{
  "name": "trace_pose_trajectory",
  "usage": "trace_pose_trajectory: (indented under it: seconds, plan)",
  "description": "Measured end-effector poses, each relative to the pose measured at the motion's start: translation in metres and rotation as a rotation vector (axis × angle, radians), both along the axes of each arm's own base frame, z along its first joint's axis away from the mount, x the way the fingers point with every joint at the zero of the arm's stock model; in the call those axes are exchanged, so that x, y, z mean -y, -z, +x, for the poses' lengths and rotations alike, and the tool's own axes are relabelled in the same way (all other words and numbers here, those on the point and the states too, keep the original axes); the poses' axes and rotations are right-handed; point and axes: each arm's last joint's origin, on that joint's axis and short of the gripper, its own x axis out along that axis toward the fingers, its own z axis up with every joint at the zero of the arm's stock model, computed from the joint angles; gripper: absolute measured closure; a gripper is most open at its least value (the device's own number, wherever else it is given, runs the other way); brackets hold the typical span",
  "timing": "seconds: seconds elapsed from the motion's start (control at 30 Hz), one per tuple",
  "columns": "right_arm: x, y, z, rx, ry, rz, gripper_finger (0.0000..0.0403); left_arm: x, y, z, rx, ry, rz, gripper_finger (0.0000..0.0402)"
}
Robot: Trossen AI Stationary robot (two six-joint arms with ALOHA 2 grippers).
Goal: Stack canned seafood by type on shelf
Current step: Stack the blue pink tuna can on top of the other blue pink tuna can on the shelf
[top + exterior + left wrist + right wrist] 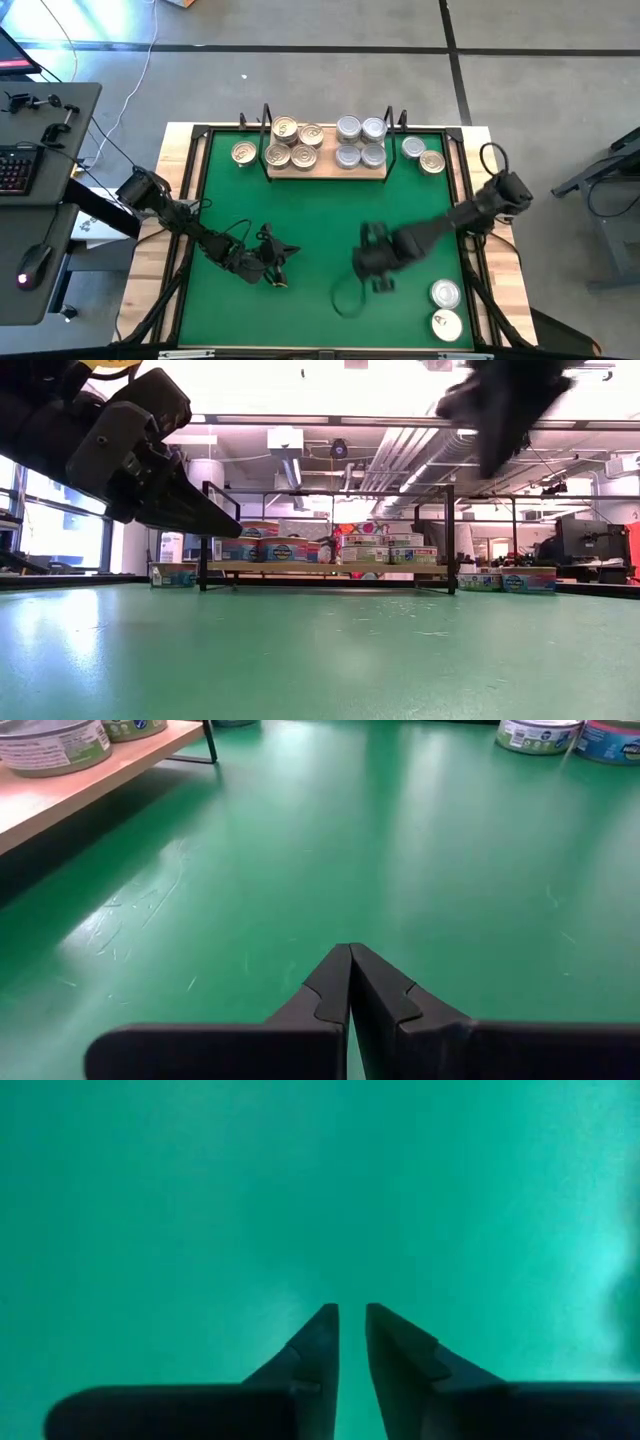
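Overhead, the right gripper [381, 284] hangs over bare green mat [320, 215], fingers nearly together, holding nothing; the left gripper [278, 268] rests pressed together. Nearby stand two silver-lidded tins [446, 309]. Gold and silver tins fill the wooden shelf [326, 168].

More than thirteen tins [347, 128], one shelf [326, 172], two arms [200, 236]
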Motion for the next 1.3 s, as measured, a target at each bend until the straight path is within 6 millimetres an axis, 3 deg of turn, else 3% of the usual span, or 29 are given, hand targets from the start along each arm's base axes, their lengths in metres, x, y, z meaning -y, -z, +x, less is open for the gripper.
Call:
trace_pose_trajectory:
  seconds: [0.27,0.43,0.67,0.8,0.9,1.3]
  plan:
    - [-0.086,0.002,-0.075,-0.113,0.230,0.047,0.0369,0.000,0.000,0.000,0.004,-0.001,-0.005,0.0401]
    - [-0.119,0.002,-0.114,-0.109,0.411,0.089,0.0369,0.001,-0.002,0.001,0.015,0.019,-0.026,0.0401]
    - [-0.128,0.003,-0.139,-0.171,0.632,0.082,0.0346,0.001,-0.002,0.001,0.009,0.026,-0.010,0.0402]
    - [-0.128,0.006,-0.142,-0.268,0.630,0.063,0.0314,-0.001,-0.002,0.002,0.003,0.028,0.006,0.0402]
    - [-0.133,0.014,-0.143,-0.373,0.517,0.048,0.0306,-0.004,-0.001,0.004,0.000,0.021,0.002,0.0401]
    - [-0.148,0.034,-0.151,-0.474,0.393,0.007,0.0384,-0.009,-0.001,0.007,-0.009,0.028,-0.014,0.0402]
